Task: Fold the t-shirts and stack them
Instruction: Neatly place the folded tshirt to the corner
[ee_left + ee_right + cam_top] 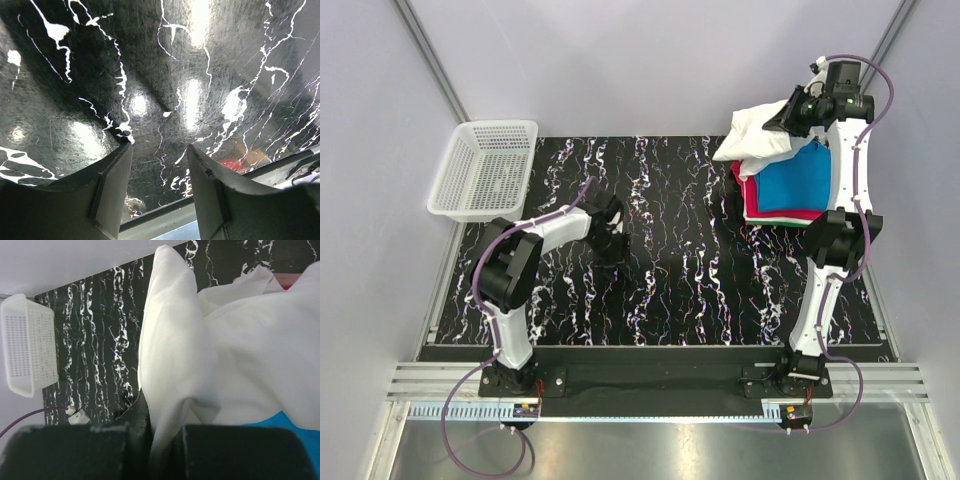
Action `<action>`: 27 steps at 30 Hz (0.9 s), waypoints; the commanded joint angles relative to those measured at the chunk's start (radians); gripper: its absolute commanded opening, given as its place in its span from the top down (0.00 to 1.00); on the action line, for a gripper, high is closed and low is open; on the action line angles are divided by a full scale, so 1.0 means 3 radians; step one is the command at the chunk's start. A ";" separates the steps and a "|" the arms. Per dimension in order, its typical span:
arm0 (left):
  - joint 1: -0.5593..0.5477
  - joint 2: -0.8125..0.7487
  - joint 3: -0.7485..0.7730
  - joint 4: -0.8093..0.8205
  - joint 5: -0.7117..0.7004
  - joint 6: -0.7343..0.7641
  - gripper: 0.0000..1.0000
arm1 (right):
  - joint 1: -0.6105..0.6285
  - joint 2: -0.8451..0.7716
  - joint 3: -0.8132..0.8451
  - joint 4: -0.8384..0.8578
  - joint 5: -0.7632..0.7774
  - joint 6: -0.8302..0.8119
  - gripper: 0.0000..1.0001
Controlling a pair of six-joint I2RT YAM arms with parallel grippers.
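Pinching white t-shirt, right fingers.

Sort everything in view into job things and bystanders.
Job: white tee, pinched in the right gripper; blue tee; red tee beneath it.
Lying about: basket at the table's far-left corner; left gripper, open, holding nothing.

- The counter is glossy black, veined white like marble; up close it mirrors the lamps and shows fine scratches.
- The white t-shirt is soft matt cloth, smooth, with loose folds.
- The blue t-shirt and red t-shirt are matt cloth too.
- The basket is white plastic mesh.
- The left tool has dull, dark, faintly grainy fingers.
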 commanded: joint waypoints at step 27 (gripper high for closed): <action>-0.0146 0.0470 0.0485 -0.0203 0.0028 0.0061 0.46 | -0.0557 -0.0968 -0.1378 0.0339 -0.0282 -0.0056 1.00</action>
